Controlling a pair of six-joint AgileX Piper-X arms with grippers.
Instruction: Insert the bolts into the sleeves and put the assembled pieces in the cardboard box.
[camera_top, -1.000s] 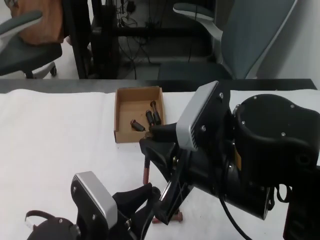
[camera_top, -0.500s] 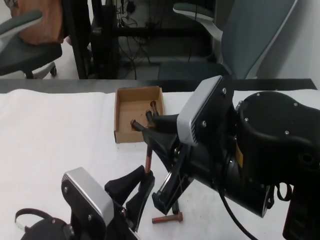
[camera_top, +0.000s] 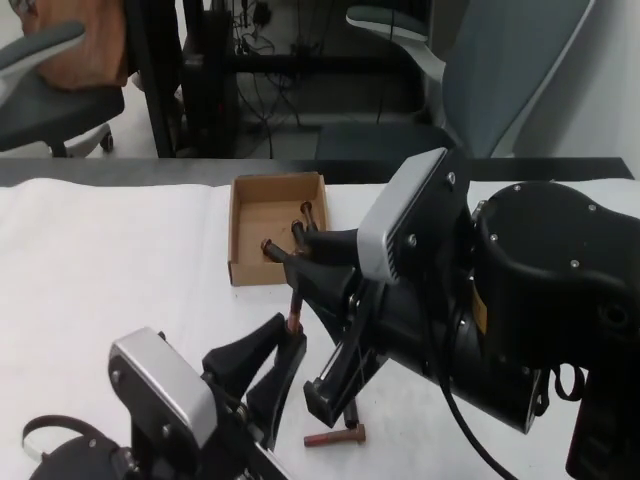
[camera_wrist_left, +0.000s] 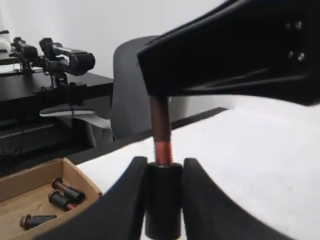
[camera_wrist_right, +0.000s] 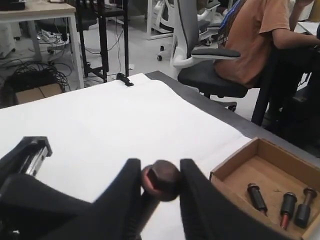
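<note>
Raised the bolt (camera_top: 295, 310) over the last second and brought the left gripper (camera_top: 288, 338) up beneath it. High view: stands upright, head in the right gripper (camera_top: 300, 272) above, lower end at the left gripper; cardboard box (camera_top: 240, 215) at 12 o'clock beyond both, spare bolt (camera_top: 335, 436) flat on the white cloth (camera_top: 120, 260) at 5 o'clock. Left wrist: clamped on a black sleeve (camera_wrist_left: 163, 200), with the bolt's threaded end at its mouth. Right wrist: closed on the bolt head, with three assembled pieces (camera_wrist_right: 256, 196) in the box beyond.
</note>
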